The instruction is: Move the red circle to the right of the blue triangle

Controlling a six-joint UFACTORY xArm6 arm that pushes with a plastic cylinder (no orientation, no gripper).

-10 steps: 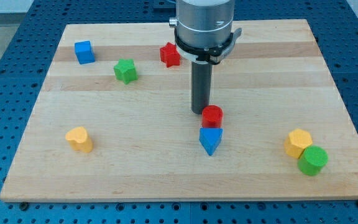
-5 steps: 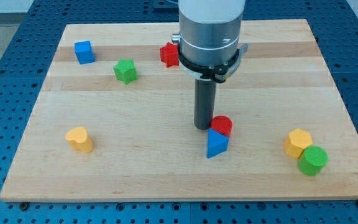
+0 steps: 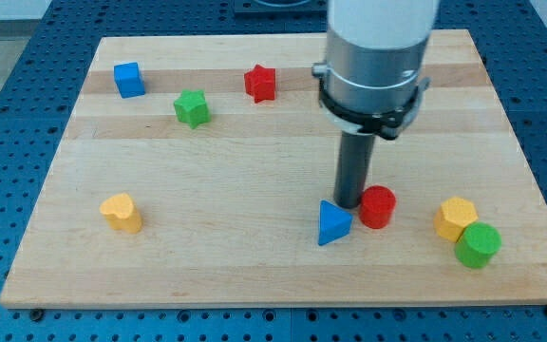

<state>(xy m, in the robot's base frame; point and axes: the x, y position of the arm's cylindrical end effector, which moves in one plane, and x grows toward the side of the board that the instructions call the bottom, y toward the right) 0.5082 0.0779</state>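
Observation:
The red circle (image 3: 378, 206) stands on the wooden board just to the right of the blue triangle (image 3: 332, 223), with a small gap between them. My tip (image 3: 350, 203) rests on the board at the red circle's left edge, touching it, and just above the blue triangle's upper right corner. The rod and its grey mount rise toward the view's top and hide part of the board behind them.
A yellow block (image 3: 455, 218) and a green circle (image 3: 478, 245) sit close to the right of the red circle. A red star (image 3: 260, 83), a green star (image 3: 191, 107) and a blue cube (image 3: 128, 79) are at the top left. A yellow block (image 3: 122, 212) is at the left.
My tip moved to the right, pushing the red circle from above the blue triangle to its right side. The blue triangle turned and shifted slightly.

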